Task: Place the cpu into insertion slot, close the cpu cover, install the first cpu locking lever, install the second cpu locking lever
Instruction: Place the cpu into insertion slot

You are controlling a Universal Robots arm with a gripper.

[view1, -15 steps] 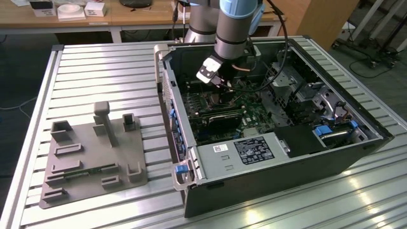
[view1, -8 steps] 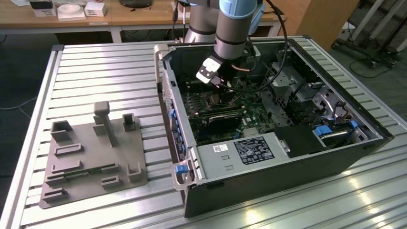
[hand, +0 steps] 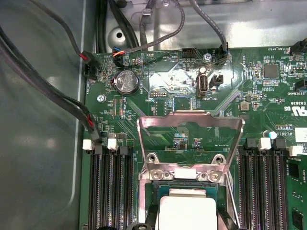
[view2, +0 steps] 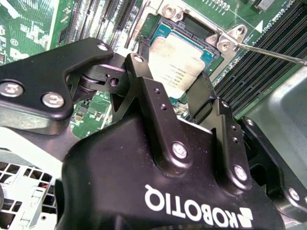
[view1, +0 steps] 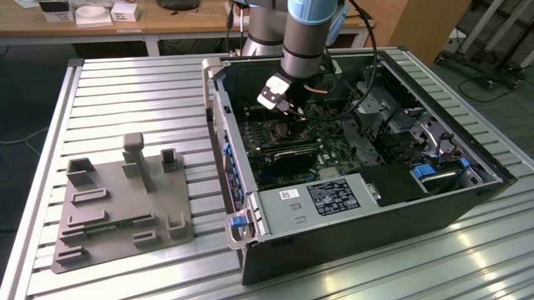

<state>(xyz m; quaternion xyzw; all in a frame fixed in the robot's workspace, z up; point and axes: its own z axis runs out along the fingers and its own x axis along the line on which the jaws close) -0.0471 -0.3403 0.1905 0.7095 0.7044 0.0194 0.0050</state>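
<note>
The jaws point(view2: 169, 74) are closed narrowly on two opposite edges of the cpu point(view2: 180, 57), a flat square chip with its silvery-grey top facing up. It sits within the rim of the insertion slot point(view2: 194, 26), its sides square to the socket. The cpu cover point(hand: 192, 118) stands open on its hinge above the green motherboard point(hand: 144, 86), inside the open computer case point(view1: 351, 244) on the counter point(view1: 134, 94).

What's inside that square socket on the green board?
The cpu, silvery top up, fills the insertion slot; the cover stands open. The gripper hides the cpu's near edge, and the cpu covers whatever lies beneath it.
</note>
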